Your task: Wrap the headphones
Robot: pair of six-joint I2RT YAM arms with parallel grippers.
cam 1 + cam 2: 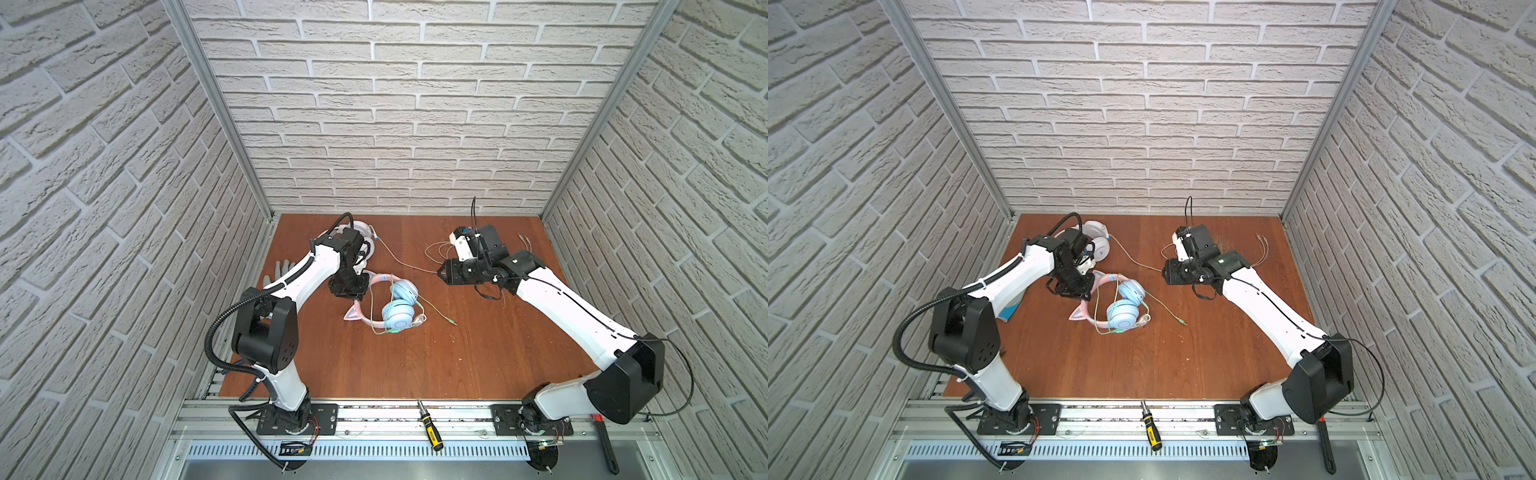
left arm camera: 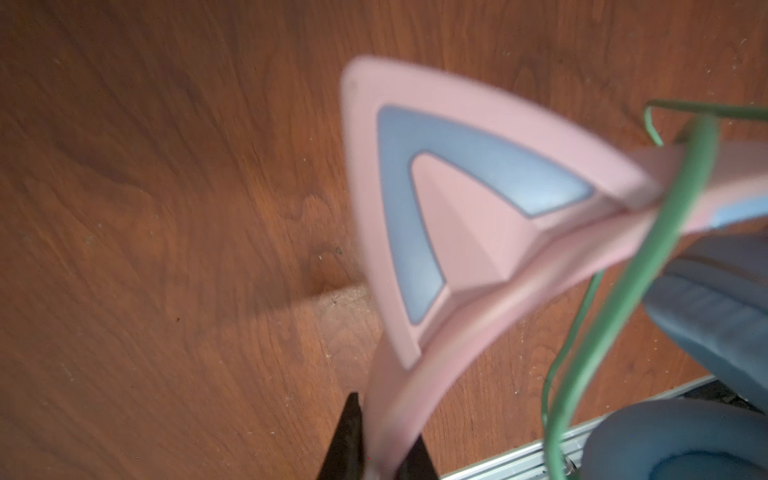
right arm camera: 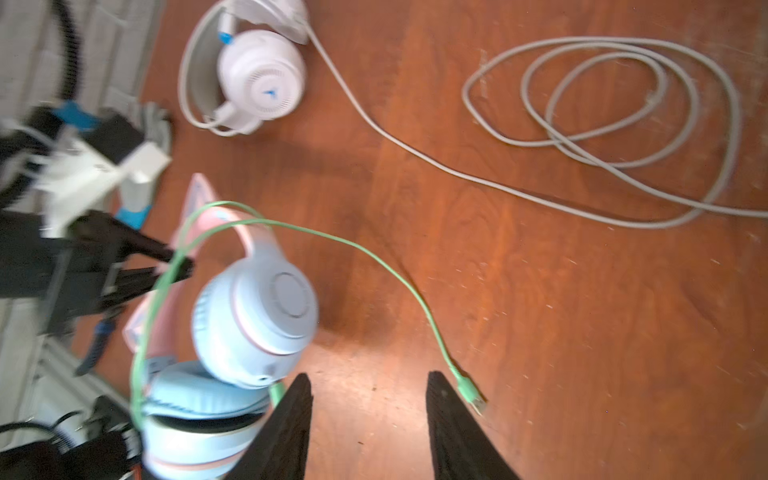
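The pink-banded headphones with cat ears and light-blue cups lie mid-table in both top views. My left gripper is shut on their pink headband, just below one cat ear. Their green cable loops over the band, and its plug rests on the wood beside one finger of my right gripper. That gripper is open with nothing between its fingers. The white headphones sit at the back left, partly behind my left arm in a top view. Their white cable lies coiled near my right arm.
A grey glove lies by the left wall. A screwdriver rests on the front rail, and a black-and-red tool lies at the front right. Brick-pattern walls close in the wooden table on three sides.
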